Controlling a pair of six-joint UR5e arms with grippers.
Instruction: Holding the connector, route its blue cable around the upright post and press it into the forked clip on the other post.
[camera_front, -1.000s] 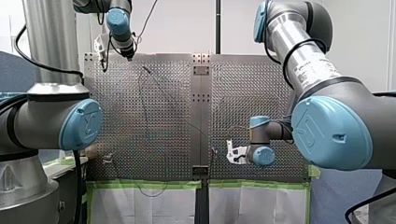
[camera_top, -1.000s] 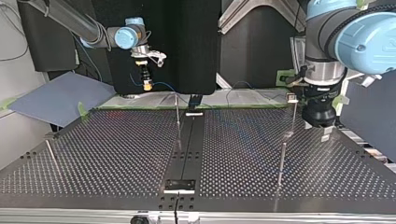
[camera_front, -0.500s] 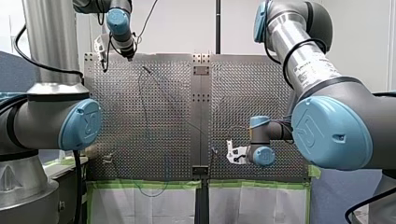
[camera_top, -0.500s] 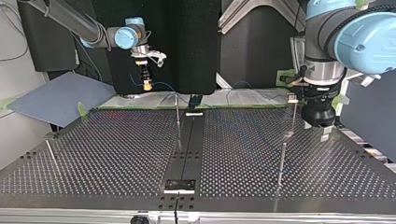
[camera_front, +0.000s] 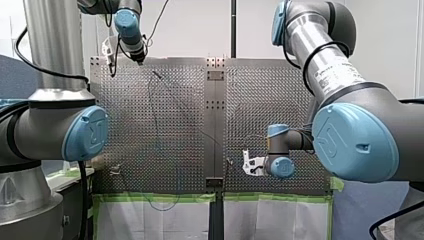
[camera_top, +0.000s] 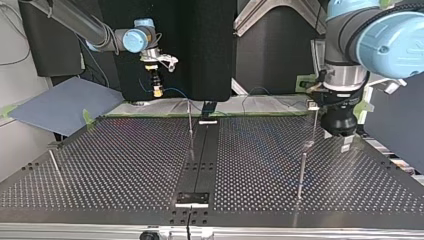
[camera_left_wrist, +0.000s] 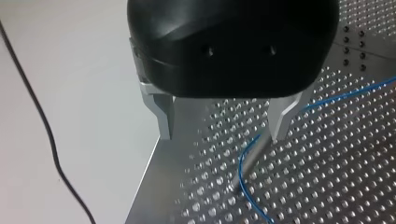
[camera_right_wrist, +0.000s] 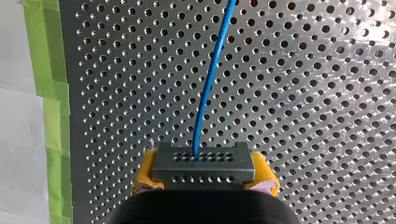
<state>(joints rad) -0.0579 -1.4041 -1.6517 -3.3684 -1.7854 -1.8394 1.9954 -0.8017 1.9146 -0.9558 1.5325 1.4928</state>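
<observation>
My right gripper (camera_right_wrist: 204, 169), its yellow pads closed on the dark grey perforated connector (camera_right_wrist: 204, 163), points the thin blue cable (camera_right_wrist: 210, 79) straight ahead, while my left gripper (camera_left_wrist: 222, 133), metal fingers spread and empty, hangs nearer the slim metal post (camera_left_wrist: 252, 158), which the cable curves beside.

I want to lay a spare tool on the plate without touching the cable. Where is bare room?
In the top view, the perforated plate between the slanted rod and the centre strip is bare. Past the strip it is crowded: near post, far post, blue cable and my open left gripper stand close together.
</observation>
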